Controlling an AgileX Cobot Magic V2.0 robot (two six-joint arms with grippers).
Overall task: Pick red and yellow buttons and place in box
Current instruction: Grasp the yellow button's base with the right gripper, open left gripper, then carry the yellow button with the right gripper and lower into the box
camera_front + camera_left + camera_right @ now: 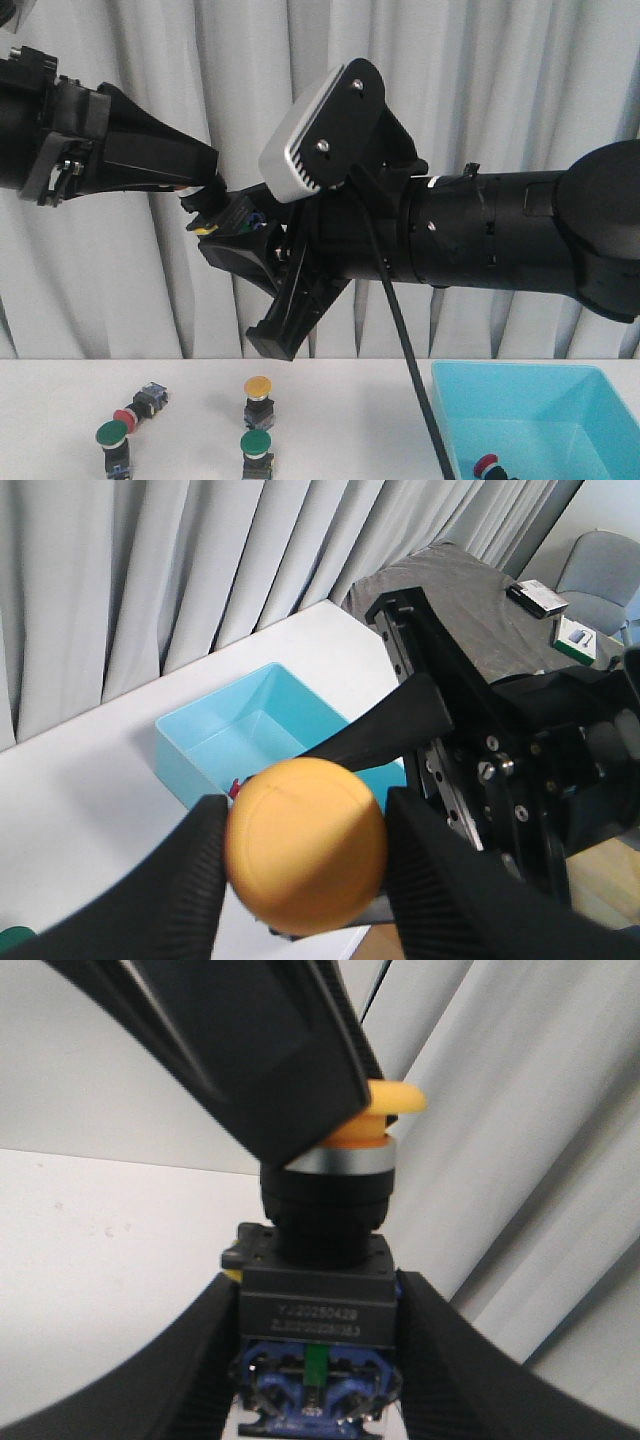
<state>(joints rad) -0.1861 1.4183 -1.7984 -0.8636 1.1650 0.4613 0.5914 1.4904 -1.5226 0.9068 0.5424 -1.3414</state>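
High above the table both arms meet on one yellow button [205, 229]. My left gripper [305, 865] is shut on its domed yellow cap [305, 845]. My right gripper [315, 1370] is shut on the black body [315, 1300] of the same button, with the blue contact block between its fingers. In the front view the left gripper [205, 205] comes in from the left and the right gripper [235, 228] from the right. The cyan box [560, 400] stands at the table's right with a red button [487, 464] inside. On the table, another yellow button [258, 398] stands upright and a red button [135, 405] lies on its side.
Two green-capped buttons [113, 440] [256, 450] stand near the front of the white table. Grey curtains hang behind. The right arm's black cable [410, 360] hangs down in front of the box's left wall.
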